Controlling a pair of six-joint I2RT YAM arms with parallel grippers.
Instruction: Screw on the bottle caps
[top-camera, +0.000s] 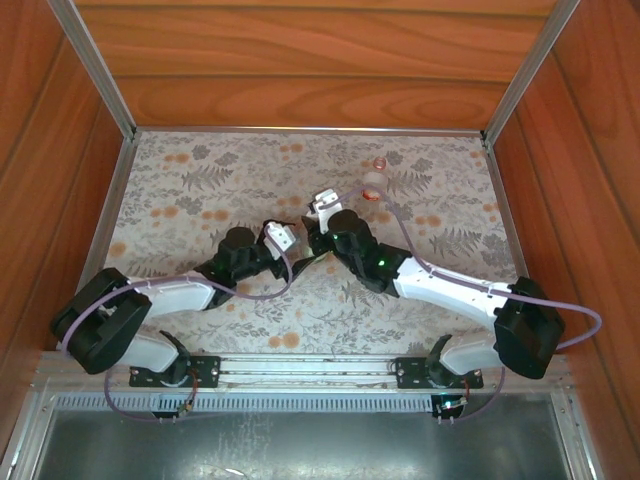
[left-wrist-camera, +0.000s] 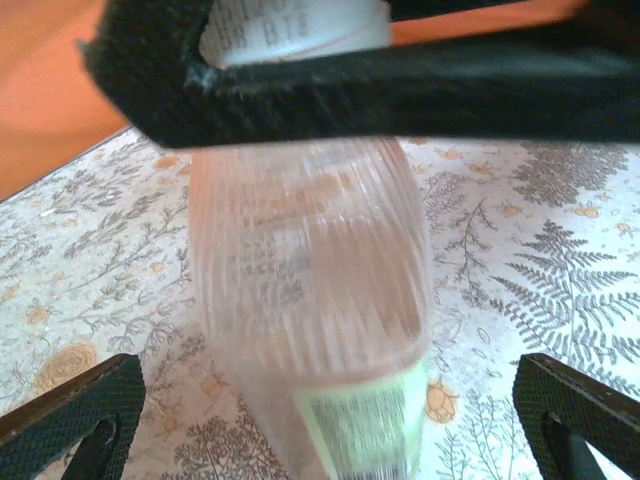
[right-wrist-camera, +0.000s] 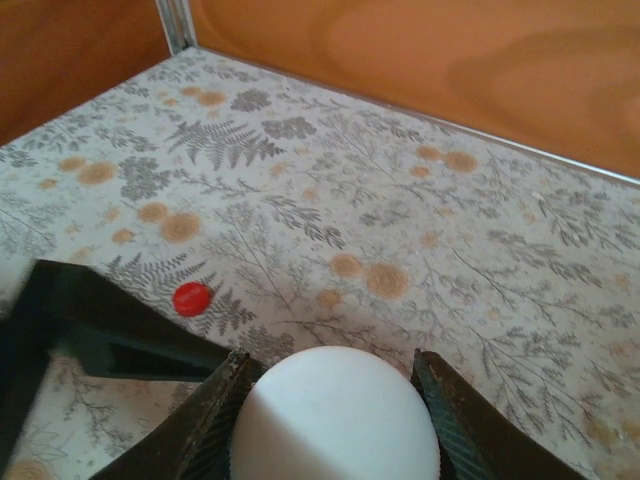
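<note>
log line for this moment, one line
left hand: open around labelled bottle | right hand: shut on white cap | red cap: lying on table

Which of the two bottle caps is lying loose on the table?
The red cap, lying alone on the table; the white cap is gripped by the right end effector.

We see a clear, ribbed plastic bottle (left-wrist-camera: 310, 270), a smooth matt white cap (right-wrist-camera: 335, 415), rough-textured black fingers (left-wrist-camera: 75, 405) at lower left, a matt floral-printed table (right-wrist-camera: 400, 200), and glossy wood walls (top-camera: 300, 60) along the top.
</note>
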